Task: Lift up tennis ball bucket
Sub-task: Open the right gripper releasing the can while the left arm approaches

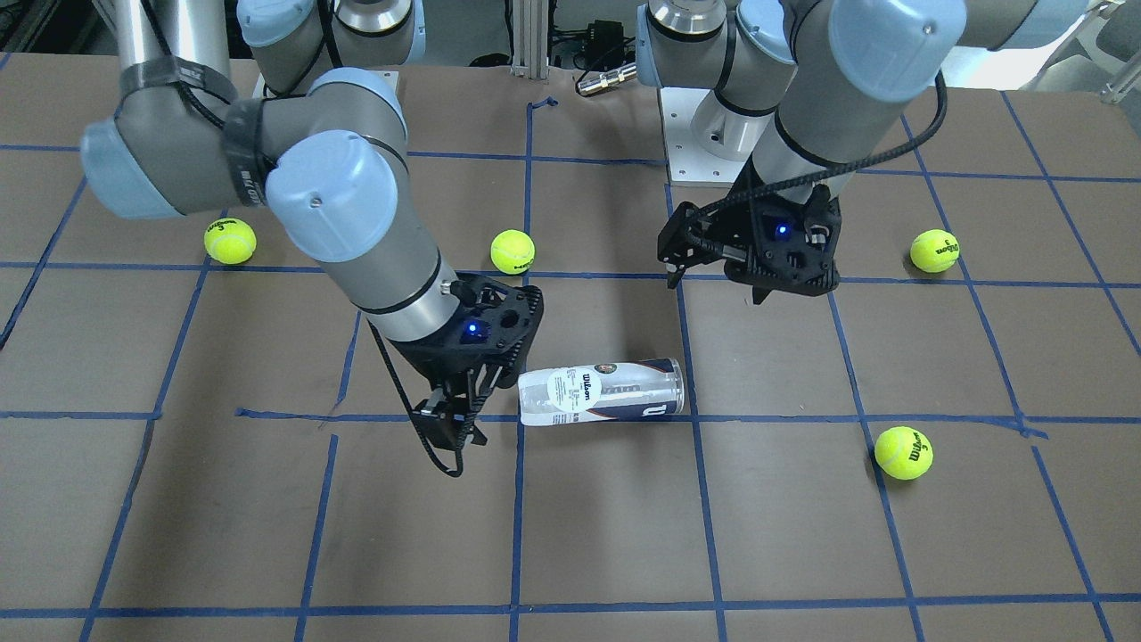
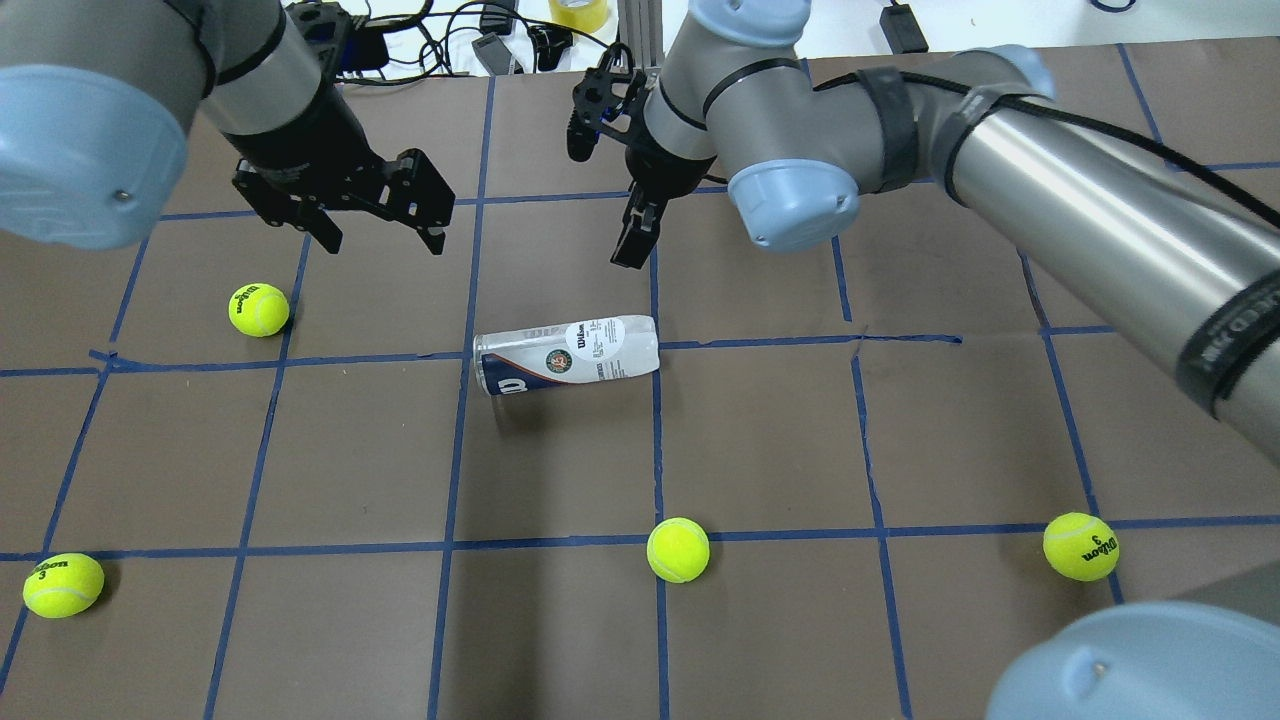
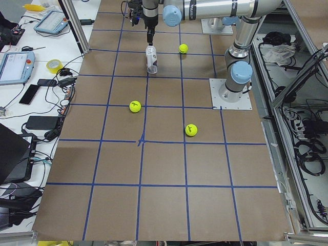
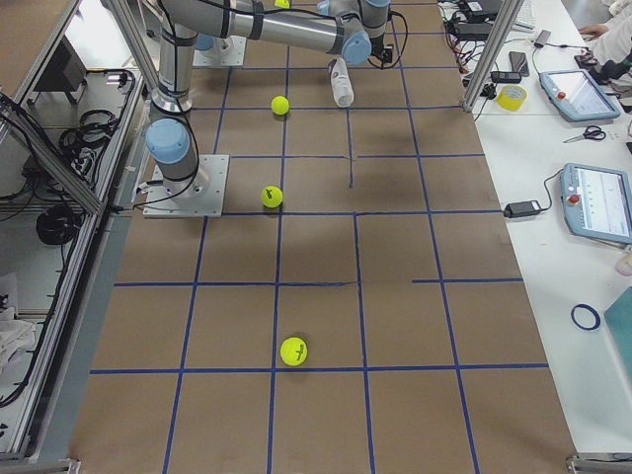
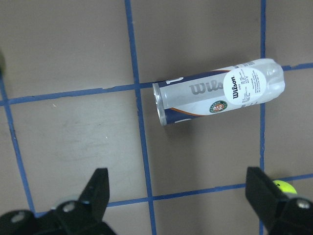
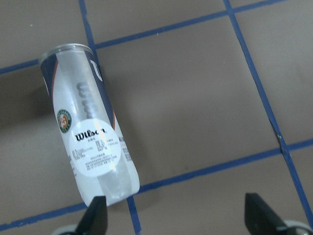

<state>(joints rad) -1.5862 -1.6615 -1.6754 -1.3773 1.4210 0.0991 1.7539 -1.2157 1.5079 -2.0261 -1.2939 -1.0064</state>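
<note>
The tennis ball bucket [image 2: 565, 355] is a clear tube with a white and navy Wilson label. It lies on its side on the brown table and looks empty. It also shows in the front view [image 1: 602, 392] and in both wrist views [image 5: 220, 95] [image 6: 90, 142]. My left gripper [image 2: 380, 240] is open and empty. It hovers above the table, apart from the bucket's rimmed end [image 1: 718, 287]. My right gripper [image 1: 455, 441] is open and empty. It hangs just beside the bucket's closed white end without touching it [image 2: 632, 240].
Several yellow-green tennis balls lie loose on the table: one near the left gripper [image 2: 259, 309], one at the near left [image 2: 63, 585], one near the middle [image 2: 678, 549], one at the near right [image 2: 1080, 546]. Blue tape lines grid the table [image 2: 300, 450].
</note>
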